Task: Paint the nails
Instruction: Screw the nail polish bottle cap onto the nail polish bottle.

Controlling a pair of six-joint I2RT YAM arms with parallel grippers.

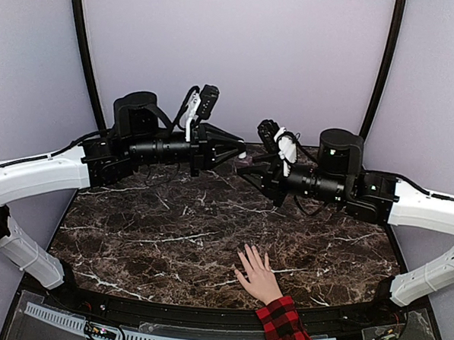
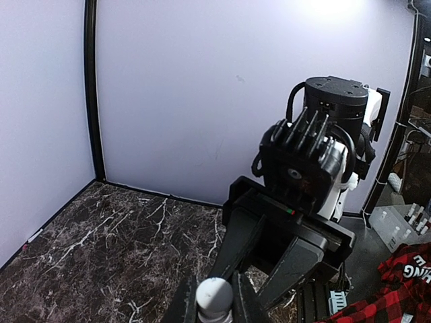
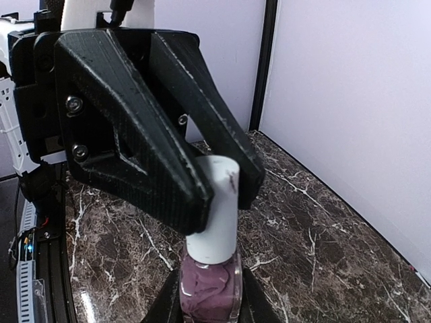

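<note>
**Both tools clamped on one polish bottle above the counter**

The dark, white-veined marble counter [image 1: 147,242] fills the floor of the pale-walled booth. The left arm [image 1: 36,175] and the right arm [image 1: 431,207] reach inward from either side and meet in the air above the middle of the counter, nearer its far edge.

The left tool [image 1: 239,150] and the right tool [image 1: 244,171] face each other tip to tip. A light-skinned hand [image 1: 259,277] lies flat on the counter well below both tools, toward the arm bases and slightly to the right tool's side. Its fingers are spread and point toward the tools, and a red-and-black plaid sleeve [image 1: 283,329] covers the wrist.

In the right wrist view, the right tool's fingers are closed against the glass body of the polish bottle [image 3: 209,289]. The bottle stands upright and holds purple lacquer. The left tool's black fingers come in from the side and are pressed tight on either side of the white cap [image 3: 212,229].

The nails [image 1: 247,252] sit at the fingertips of the resting hand, apart from both tools. They are too small to make out one by one.
</note>
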